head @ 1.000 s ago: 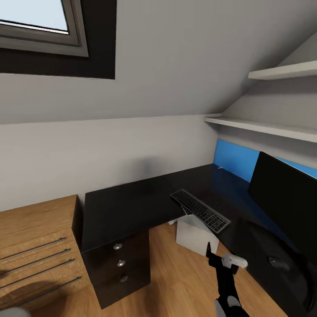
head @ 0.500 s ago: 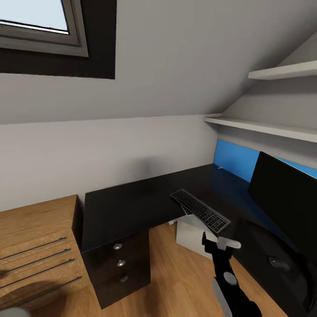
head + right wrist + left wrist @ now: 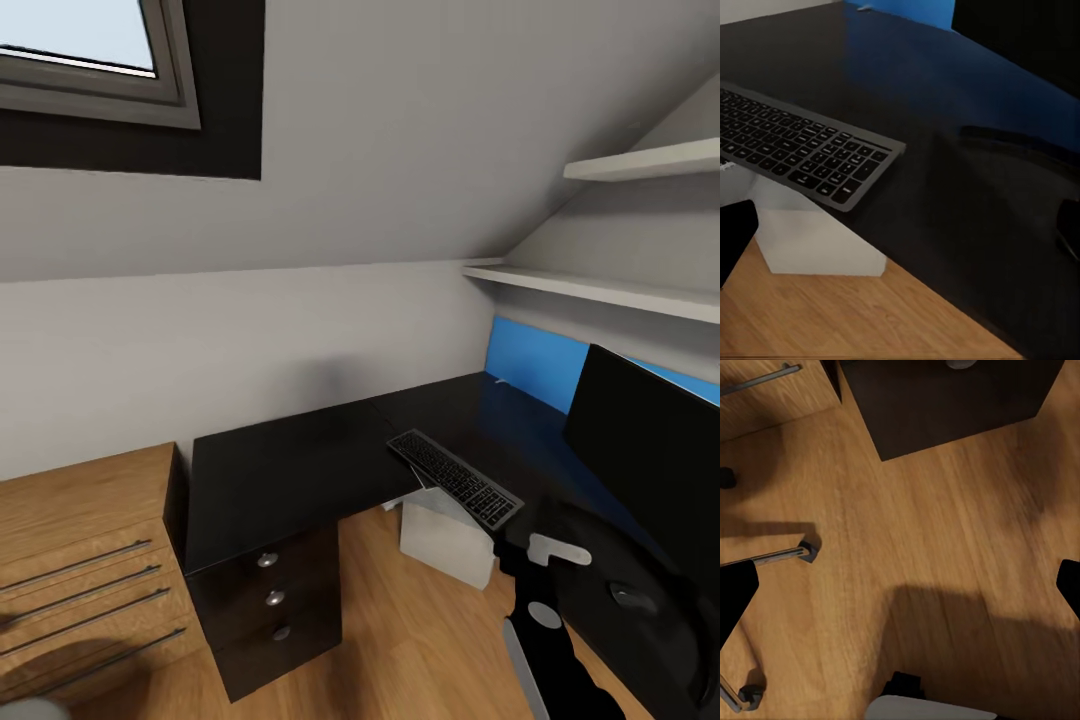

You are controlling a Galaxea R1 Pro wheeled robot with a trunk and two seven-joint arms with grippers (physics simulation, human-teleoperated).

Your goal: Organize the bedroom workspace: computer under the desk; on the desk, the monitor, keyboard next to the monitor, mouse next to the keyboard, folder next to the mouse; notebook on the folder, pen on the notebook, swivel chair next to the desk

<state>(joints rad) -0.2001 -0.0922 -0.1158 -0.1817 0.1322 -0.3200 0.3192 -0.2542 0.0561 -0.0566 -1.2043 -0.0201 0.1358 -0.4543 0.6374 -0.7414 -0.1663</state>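
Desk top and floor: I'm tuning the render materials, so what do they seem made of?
The desk looks like glossy black laminate or lacquer: in the right wrist view its top mirrors the blue back panel. The floor looks like satin-finished light wood planks, with visible grain; it could be wood-look laminate.

The desk has a smooth, glossy black top that mirrors the blue back panel, and round silvery metal knobs on its drawers. The floor is warm, matt wood grain, like the drawer chest at the left with its thin metal handles. The keyboard looks matt dark plastic
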